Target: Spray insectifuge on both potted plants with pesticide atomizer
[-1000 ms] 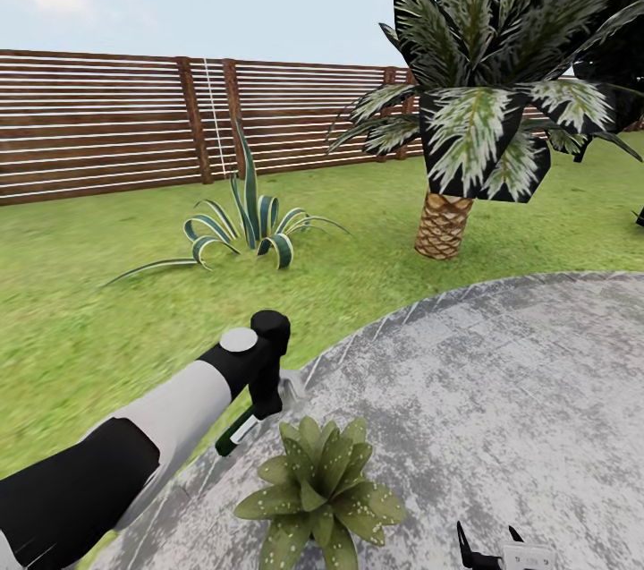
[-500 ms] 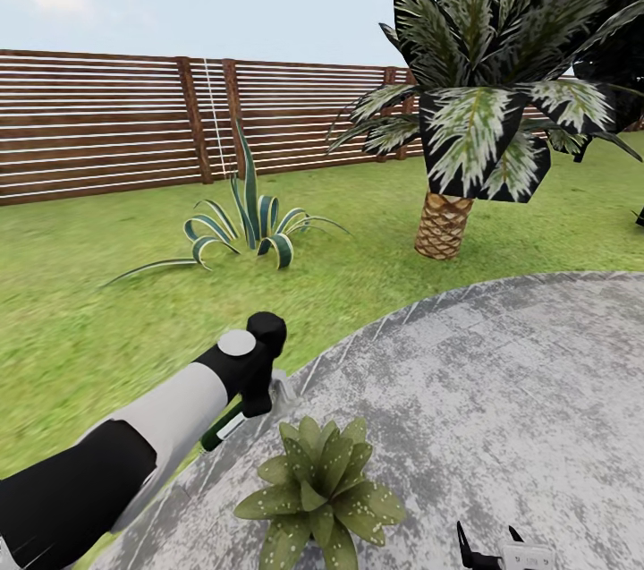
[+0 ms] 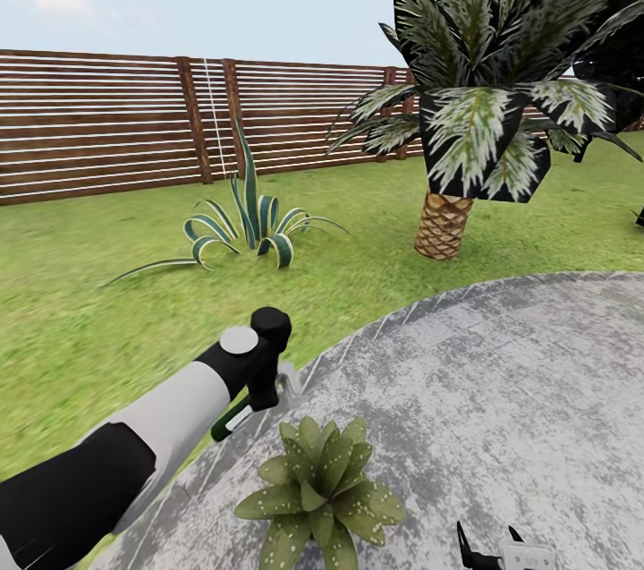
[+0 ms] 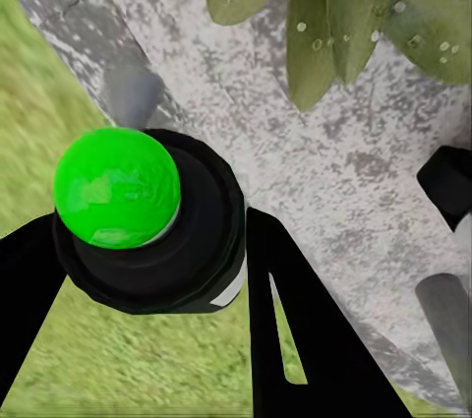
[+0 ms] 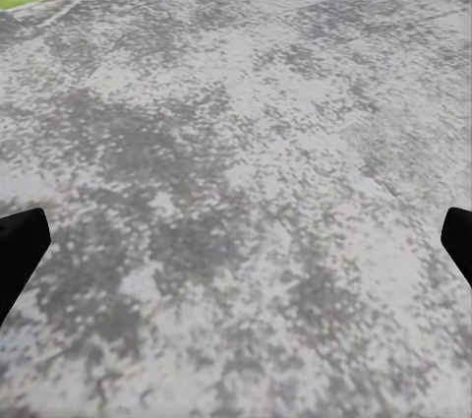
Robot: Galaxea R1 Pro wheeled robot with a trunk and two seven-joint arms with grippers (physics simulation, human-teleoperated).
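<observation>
My left gripper [image 3: 266, 393] is shut on the pesticide atomizer [image 3: 233, 418], a dark-green bottle with a white label, held tilted just above the patio's edge. In the left wrist view the atomizer's black spray head with a bright green cap [image 4: 138, 211] sits between the black fingers [image 4: 295, 329], and speckled leaves of a potted plant [image 4: 334, 5] lie just beyond it. That potted plant [image 3: 317, 489], a low green rosette, stands on the paving right beside the atomizer. My right gripper [image 3: 487, 545] is open low at the front, over bare paving [image 5: 236, 192].
The round grey patio [image 3: 501, 391] spreads to the right, with lawn [image 3: 80, 328] on the left. A striped agave [image 3: 250, 225] and a scaly-trunked palm [image 3: 444, 225] grow on the grass. A brown slatted fence [image 3: 107, 123] closes the back.
The left gripper with the atomizer shifted slightly left and down, then came back right and up. The plant and the right gripper have not moved.
</observation>
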